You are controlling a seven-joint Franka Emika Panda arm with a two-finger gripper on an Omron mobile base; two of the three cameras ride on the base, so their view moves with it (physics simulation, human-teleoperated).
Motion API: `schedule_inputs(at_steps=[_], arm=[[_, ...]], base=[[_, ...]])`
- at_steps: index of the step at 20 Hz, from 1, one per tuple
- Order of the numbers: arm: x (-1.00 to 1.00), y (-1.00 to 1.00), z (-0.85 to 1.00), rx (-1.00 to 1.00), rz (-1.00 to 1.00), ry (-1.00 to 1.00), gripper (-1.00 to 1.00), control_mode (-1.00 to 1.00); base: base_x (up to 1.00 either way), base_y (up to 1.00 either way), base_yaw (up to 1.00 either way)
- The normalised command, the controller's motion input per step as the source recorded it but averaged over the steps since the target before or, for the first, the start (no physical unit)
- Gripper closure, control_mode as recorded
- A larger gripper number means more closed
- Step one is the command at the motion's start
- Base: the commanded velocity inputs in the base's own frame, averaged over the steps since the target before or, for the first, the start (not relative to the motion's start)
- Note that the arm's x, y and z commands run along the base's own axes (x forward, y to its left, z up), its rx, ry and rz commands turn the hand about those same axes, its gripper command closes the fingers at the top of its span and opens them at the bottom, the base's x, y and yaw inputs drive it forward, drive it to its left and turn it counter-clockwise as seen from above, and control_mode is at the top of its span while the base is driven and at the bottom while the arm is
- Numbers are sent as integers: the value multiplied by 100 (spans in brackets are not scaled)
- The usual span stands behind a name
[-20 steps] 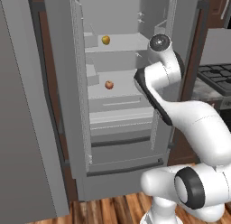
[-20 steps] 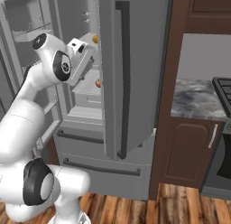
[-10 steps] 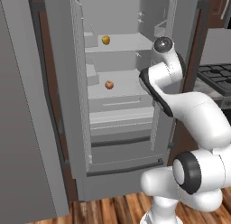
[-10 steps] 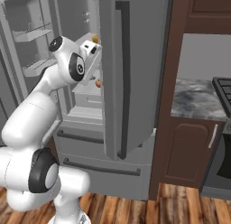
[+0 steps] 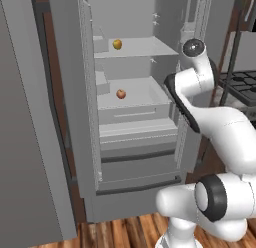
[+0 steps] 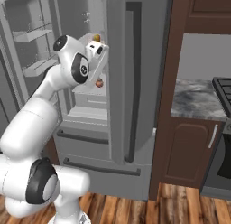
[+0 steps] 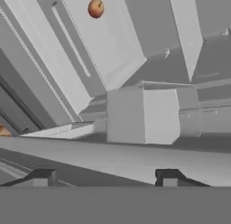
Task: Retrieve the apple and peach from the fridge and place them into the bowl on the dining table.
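Fridge, centre of the left base view, left door swung open, pale shelves bare but for two fruits; yellowish fruit on the upper shelf, upper centre of frame; reddish fruit on the shelf below, centre; which is apple and which peach cannot be told; arm at right of frame, bent toward the fridge's right edge; gripper low in the hand view, two dark fingertips set apart with nothing between them, how wide cannot be told; reddish fruit at the top of that view, well apart from the tips.
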Motion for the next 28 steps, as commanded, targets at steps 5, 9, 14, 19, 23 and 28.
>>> schedule_inputs(at_steps=[5, 9, 14, 19, 23, 28], arm=[[-53, -100, -14, 0, -11, 12, -100, -100], [-26, -100, -29, 0, -12, 16, -100, -100], [-26, -73, -14, 0, -8, 8, -100, -100], [-79, 13, 24, 7, 0, -16, -100, -100], [-94, 66, 31, 8, -1, -30, -100, -100], [-50, 86, -6, 20, -4, -36, -100, -100]], base=[[0, 0, 0], [0, 0, 0], [0, 0, 0], [0, 0, 0], [0, 0, 0], [0, 0, 0]])
